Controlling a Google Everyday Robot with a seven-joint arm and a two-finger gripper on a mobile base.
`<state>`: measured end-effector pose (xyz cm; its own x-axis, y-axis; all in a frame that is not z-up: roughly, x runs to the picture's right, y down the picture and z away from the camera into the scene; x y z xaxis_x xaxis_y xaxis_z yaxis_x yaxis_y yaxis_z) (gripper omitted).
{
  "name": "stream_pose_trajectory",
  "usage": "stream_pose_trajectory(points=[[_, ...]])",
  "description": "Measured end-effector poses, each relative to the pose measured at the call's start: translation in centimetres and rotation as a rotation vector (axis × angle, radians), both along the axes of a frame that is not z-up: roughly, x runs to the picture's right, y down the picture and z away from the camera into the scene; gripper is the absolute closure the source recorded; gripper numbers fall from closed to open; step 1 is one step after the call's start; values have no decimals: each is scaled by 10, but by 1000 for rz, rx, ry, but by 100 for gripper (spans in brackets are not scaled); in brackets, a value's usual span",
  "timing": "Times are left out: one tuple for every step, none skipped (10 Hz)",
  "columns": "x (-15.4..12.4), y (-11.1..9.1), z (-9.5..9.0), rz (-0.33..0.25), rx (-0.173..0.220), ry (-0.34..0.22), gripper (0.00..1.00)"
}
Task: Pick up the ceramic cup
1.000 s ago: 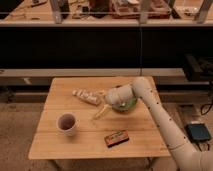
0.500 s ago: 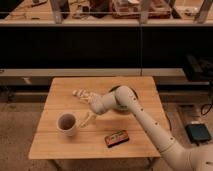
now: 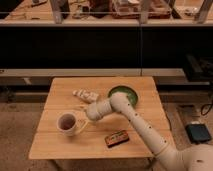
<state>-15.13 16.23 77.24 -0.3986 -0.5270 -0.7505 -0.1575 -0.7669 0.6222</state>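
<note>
The ceramic cup (image 3: 67, 123), small and white with a dark brownish inside, stands upright on the left part of the wooden table (image 3: 55, 147). My gripper (image 3: 82, 119) is just to the right of the cup, very close to its side, low over the table. The white arm reaches in from the lower right and bends at an elbow near the middle of the table. I cannot tell whether the gripper touches the cup.
A wider green round dish (image 3: 124, 94) sits at the back right of the table, partly behind the arm. A light snack packet (image 3: 85, 94) lies behind the gripper. A brown flat packet (image 3: 117, 138) lies near the front edge. Dark shelving stands behind the table.
The arm has swung left from near the green dish, and the gripper has moved down to the right side of the cup. The cup has not moved.
</note>
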Motion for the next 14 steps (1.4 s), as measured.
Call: stream_pose_trajectory(points=[[-1,4,5,6,-4,-3,20],[-5,8,8,4,-4,-7,20],[-11,11,11,-2,0,-16,20],[-22,13,13,-6,4,-34,20],[-32,13,13,-8,5,-55,20],[-41,13,13,-8,3,-73,20],[-50,12,12,-3,-3,-95,20],[-54,12,12,3,-9,-107,20],[-59,11,13,8,-14,-120,20],[-62,12,14,9,-20,-131,20],[-63,13,17,13,-27,-140,25],[-62,13,18,16,-31,-145,33],[-62,13,19,22,-36,-150,42],[-62,13,20,31,-42,-158,54]])
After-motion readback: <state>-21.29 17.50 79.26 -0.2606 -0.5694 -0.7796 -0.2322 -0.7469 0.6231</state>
